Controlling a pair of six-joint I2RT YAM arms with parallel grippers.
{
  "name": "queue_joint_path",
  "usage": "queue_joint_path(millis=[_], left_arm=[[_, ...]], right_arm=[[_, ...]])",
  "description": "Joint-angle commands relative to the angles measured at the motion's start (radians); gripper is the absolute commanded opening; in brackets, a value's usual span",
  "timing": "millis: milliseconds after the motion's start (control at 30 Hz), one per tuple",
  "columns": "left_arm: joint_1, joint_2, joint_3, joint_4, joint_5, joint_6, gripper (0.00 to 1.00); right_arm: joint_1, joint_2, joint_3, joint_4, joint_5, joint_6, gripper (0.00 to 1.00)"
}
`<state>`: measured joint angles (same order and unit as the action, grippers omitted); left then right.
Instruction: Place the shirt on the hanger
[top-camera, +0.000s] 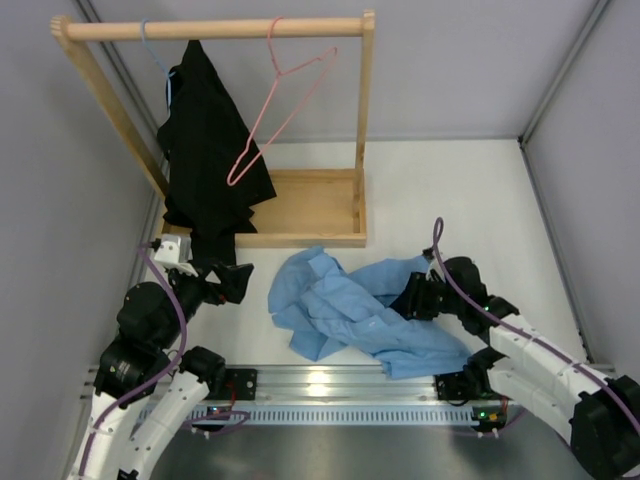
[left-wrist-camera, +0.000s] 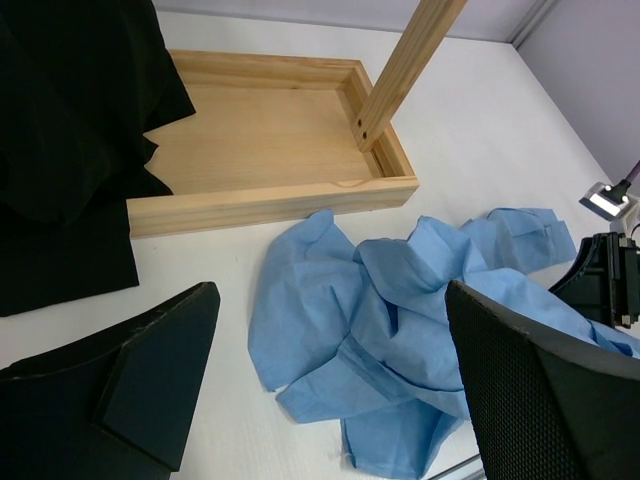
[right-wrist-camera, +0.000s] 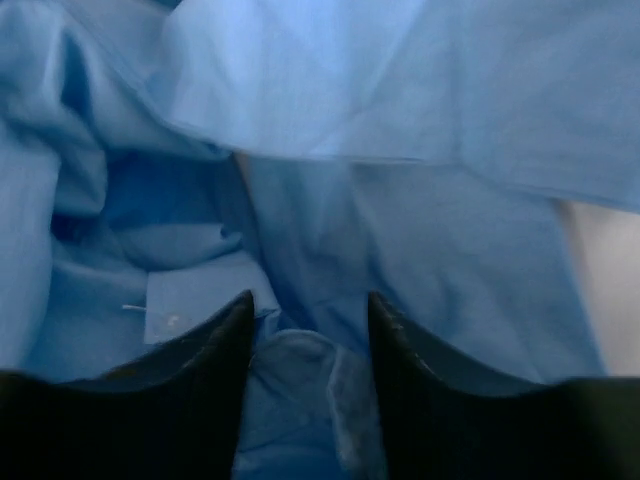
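Note:
The light blue shirt (top-camera: 345, 310) lies crumpled on the white table between the two arms. It also shows in the left wrist view (left-wrist-camera: 400, 300) and fills the right wrist view (right-wrist-camera: 420, 130). The pink hanger (top-camera: 285, 105) hangs tilted from the wooden rail at the back, empty. My left gripper (top-camera: 238, 283) (left-wrist-camera: 330, 292) is open and empty, just left of the shirt and above the table. My right gripper (top-camera: 408, 300) (right-wrist-camera: 308, 300) is pressed into the shirt's right side, jaws partly open with a fold of fabric between them. A pale label patch (right-wrist-camera: 195, 302) lies beside its left finger.
A wooden clothes rack (top-camera: 215, 28) stands at the back left with a boxed wooden base (top-camera: 310, 205) (left-wrist-camera: 260, 130). A black garment (top-camera: 205, 150) (left-wrist-camera: 70, 120) hangs on a thin blue hanger (top-camera: 152, 55). An aluminium rail (top-camera: 340, 385) runs along the near edge.

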<state>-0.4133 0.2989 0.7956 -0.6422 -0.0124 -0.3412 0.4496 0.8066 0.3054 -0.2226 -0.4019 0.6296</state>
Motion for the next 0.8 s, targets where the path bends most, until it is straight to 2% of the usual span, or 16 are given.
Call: queue_joint_path(millis=[0, 33, 67, 200, 333, 567, 633, 667, 767], left_arm=[[-0.001, 0.002, -0.003, 0.047, -0.009, -0.004, 0.98], [-0.001, 0.002, -0.002, 0.047, -0.009, -0.004, 0.98], [-0.001, 0.005, -0.002, 0.047, -0.009, -0.004, 0.98], [-0.001, 0.009, -0.004, 0.049, -0.012, -0.004, 0.98], [-0.001, 0.02, -0.001, 0.047, -0.014, -0.004, 0.98], [-0.001, 0.013, -0.001, 0.047, -0.024, -0.001, 0.98], [-0.001, 0.014, 0.002, 0.047, -0.018, 0.004, 0.98], [0.001, 0.017, 0.004, 0.047, -0.012, 0.005, 0.98], [0.002, 0.013, 0.01, 0.047, -0.015, 0.01, 0.98]], right_arm=[[0.024, 0.006, 0.026, 0.155, -0.156, 0.009, 0.36], [0.031, -0.012, 0.032, 0.158, -0.152, 0.01, 0.07], [0.034, -0.032, 0.049, 0.154, -0.14, 0.012, 0.0], [0.032, -0.092, 0.173, 0.068, -0.013, -0.046, 0.0], [0.032, -0.045, 0.381, -0.02, 0.075, -0.149, 0.0], [0.038, 0.109, 0.777, -0.115, 0.058, -0.313, 0.0], [0.055, 0.159, 0.866, -0.145, 0.042, -0.352, 0.0], [0.067, 0.178, 0.968, -0.199, 0.037, -0.39, 0.0], [0.182, 0.238, 1.163, -0.306, 0.096, -0.483, 0.0]])
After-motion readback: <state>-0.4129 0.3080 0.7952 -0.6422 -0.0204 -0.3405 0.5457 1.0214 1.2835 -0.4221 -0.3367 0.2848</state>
